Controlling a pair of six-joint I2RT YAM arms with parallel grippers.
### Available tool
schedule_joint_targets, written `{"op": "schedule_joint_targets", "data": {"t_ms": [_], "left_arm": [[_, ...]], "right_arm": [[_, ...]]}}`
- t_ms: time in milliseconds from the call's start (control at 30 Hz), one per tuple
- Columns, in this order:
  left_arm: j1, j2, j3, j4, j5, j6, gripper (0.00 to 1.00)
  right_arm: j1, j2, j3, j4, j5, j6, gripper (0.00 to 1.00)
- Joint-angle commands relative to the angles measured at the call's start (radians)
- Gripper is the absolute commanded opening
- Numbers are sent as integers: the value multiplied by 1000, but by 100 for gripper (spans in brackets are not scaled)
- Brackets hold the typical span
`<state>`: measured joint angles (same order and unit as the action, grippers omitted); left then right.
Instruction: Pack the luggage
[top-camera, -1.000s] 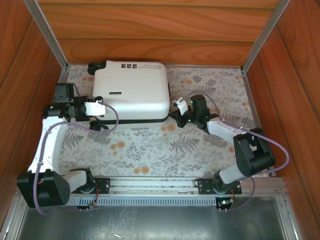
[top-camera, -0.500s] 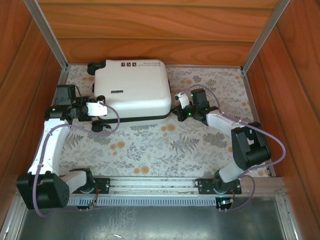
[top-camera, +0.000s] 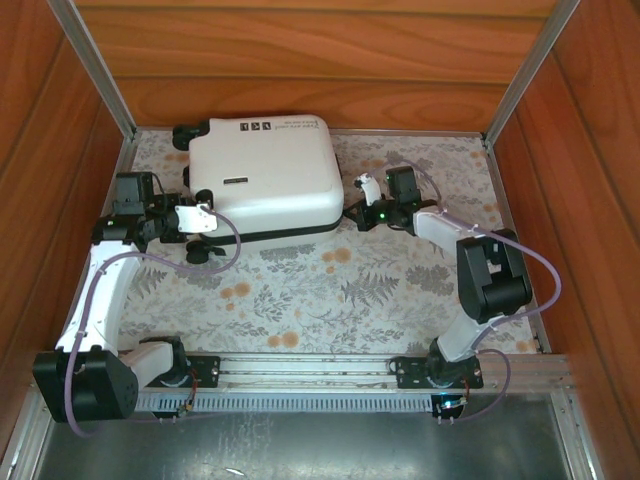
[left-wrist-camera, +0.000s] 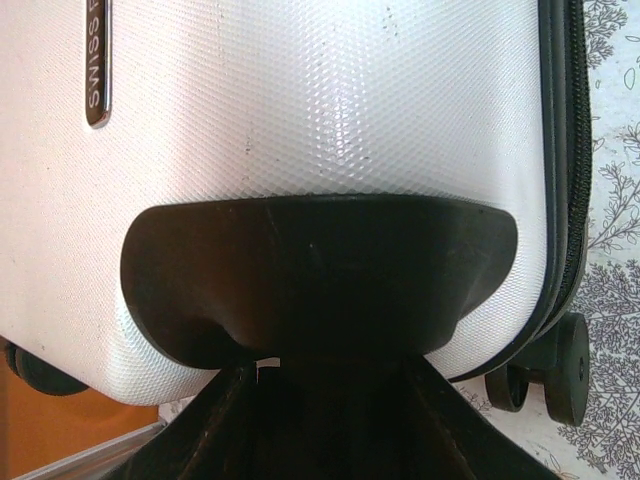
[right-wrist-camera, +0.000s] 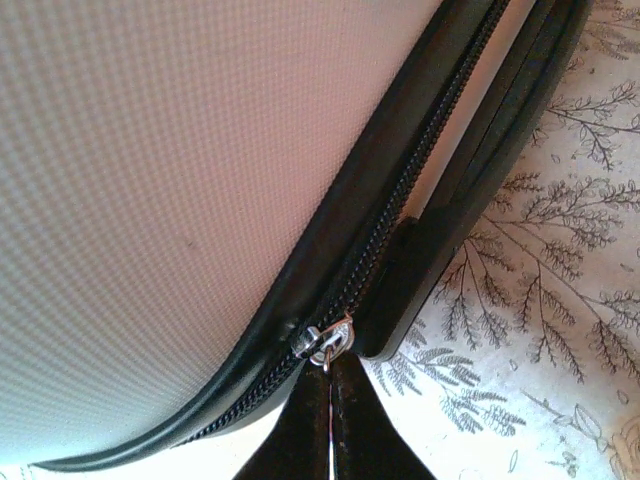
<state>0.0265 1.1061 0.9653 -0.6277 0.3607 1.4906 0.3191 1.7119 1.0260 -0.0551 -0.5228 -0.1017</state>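
The luggage (top-camera: 265, 180) is a white hard-shell suitcase lying flat and closed at the back left of the floral table. My left gripper (top-camera: 205, 218) is at its left end, near a black wheel (top-camera: 200, 255). In the left wrist view the fingers (left-wrist-camera: 220, 420) close on the black moulded wheel housing (left-wrist-camera: 320, 270) of the white shell (left-wrist-camera: 320, 100). My right gripper (top-camera: 352, 213) is at the suitcase's right side. In the right wrist view it (right-wrist-camera: 330, 375) is shut on the silver zipper pull (right-wrist-camera: 325, 343), beside the black side handle (right-wrist-camera: 480, 150).
Wooden walls with aluminium corner posts (top-camera: 95, 65) enclose the table closely on three sides. The floral cloth (top-camera: 330, 290) in front of the suitcase is open floor. A metal rail (top-camera: 300, 370) carrying both arm bases runs along the near edge.
My right gripper has moved toward the back along the suitcase's right side, its arm stretching further in. The suitcase has shifted slightly back and right, the left gripper moving with it.
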Motion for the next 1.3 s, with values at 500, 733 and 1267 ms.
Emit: {"op": "schedule_joint_targets", "data": {"t_ms": [500, 733, 1267], "left_arm": [[-2, -4, -92, -123, 12, -10, 0], [7, -20, -98, -100, 69, -58, 0], [-6, -269, -110, 262, -6, -970, 100]], "right_arm": [[-67, 138, 291, -22, -81, -100, 0], [-66, 198, 324, 109, -74, -6, 0], [-77, 108, 415, -31, 91, 221, 26]]}}
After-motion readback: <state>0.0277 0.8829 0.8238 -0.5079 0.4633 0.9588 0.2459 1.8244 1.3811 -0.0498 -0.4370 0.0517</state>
